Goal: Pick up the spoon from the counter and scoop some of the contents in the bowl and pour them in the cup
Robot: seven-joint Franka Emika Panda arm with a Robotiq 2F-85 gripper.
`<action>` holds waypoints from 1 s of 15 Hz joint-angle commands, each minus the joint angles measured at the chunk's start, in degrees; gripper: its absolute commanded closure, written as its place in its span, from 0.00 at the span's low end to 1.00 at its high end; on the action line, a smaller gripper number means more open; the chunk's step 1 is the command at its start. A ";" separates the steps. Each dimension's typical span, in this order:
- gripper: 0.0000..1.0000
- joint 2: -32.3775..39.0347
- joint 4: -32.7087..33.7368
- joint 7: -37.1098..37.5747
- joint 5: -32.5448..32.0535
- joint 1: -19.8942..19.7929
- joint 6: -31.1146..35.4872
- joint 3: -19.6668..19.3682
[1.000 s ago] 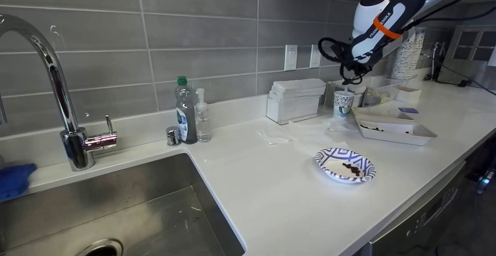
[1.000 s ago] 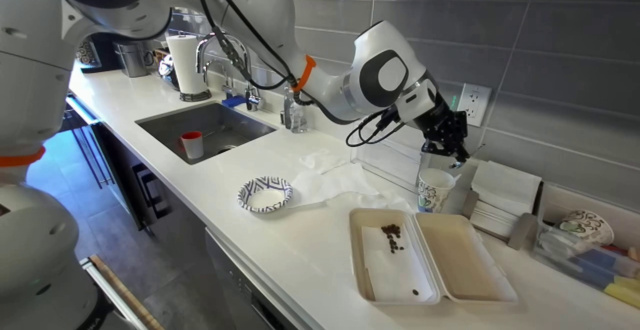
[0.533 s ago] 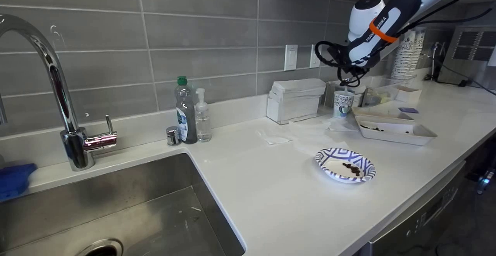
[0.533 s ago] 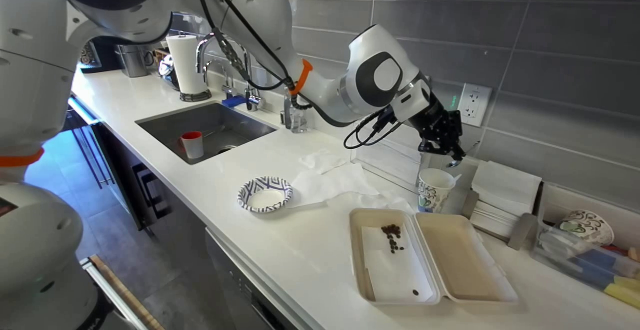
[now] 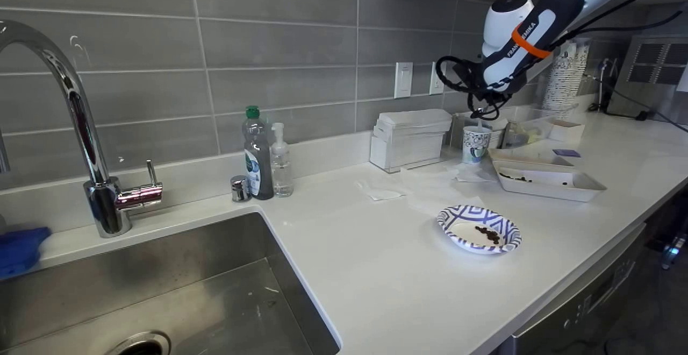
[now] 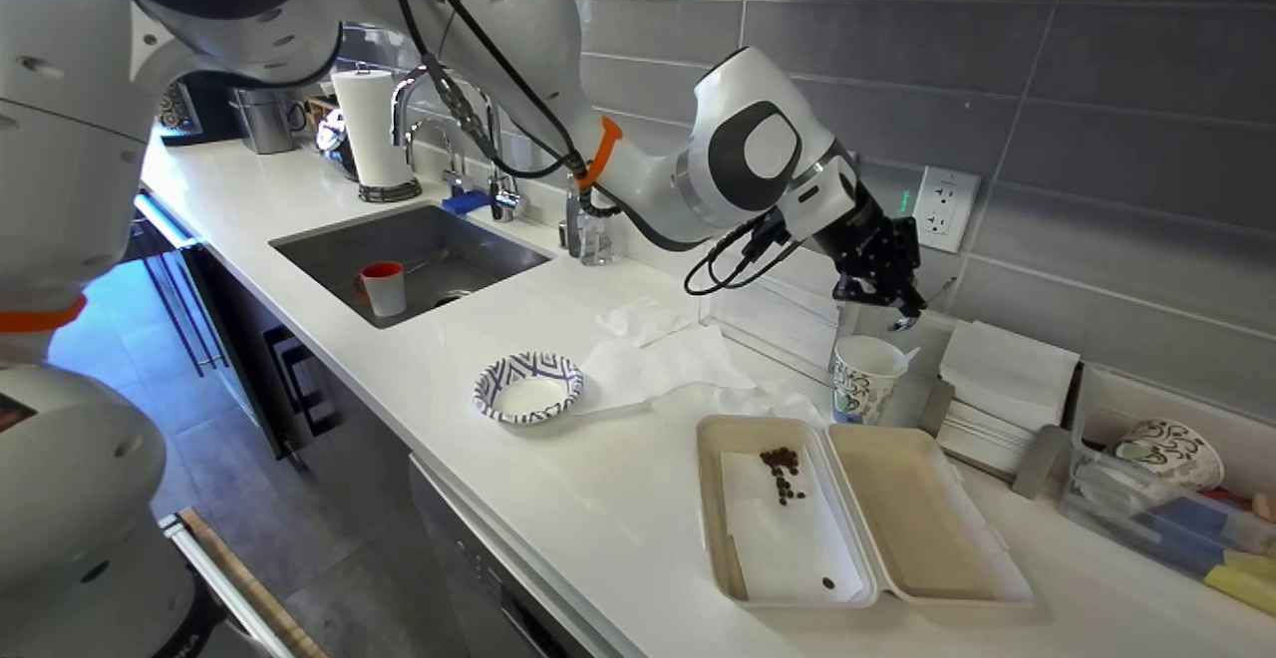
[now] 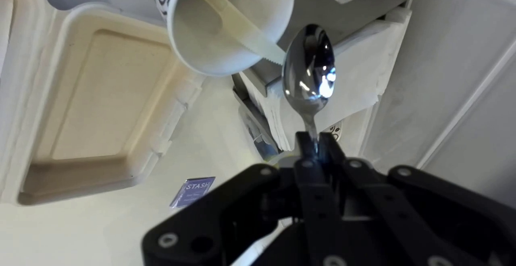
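Observation:
My gripper [image 7: 315, 141] is shut on the spoon [image 7: 308, 72], a shiny metal one. Its bowl end points away from the fingers, and no beans show on it. In an exterior view the gripper [image 6: 902, 301] holds the spoon [image 6: 905, 323] just above the mouth of the cup [image 6: 857, 389]. The whitish patterned cup stands upright on the counter. In the wrist view the cup [image 7: 197, 44] is beside the spoon head, with a pale plastic knife [image 7: 238, 22] leaning in it. The blue-and-white bowl [image 5: 467, 213] sits nearer the sink, with dark beans [image 5: 488, 235] in it.
An open takeout box [image 6: 710, 518] with dark beans lies in front of the cup. A napkin holder [image 6: 1002, 389] and a clear bin [image 6: 1107, 489] stand to its right. A white box [image 5: 411, 137] stands by the tiled wall. The sink [image 5: 215, 290] is beyond the bowl.
My gripper has barely moved in the exterior views, keeping the spoon close to the cup's mouth. It has barely moved in the last half second.

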 commanded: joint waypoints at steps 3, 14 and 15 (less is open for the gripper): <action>0.98 -3.35 -3.43 0.37 -2.28 5.38 -0.89 -3.93; 0.98 -6.67 -10.05 1.40 -2.55 15.29 -0.42 -14.04; 0.98 -7.48 -10.78 1.20 -2.33 16.22 -0.12 -14.95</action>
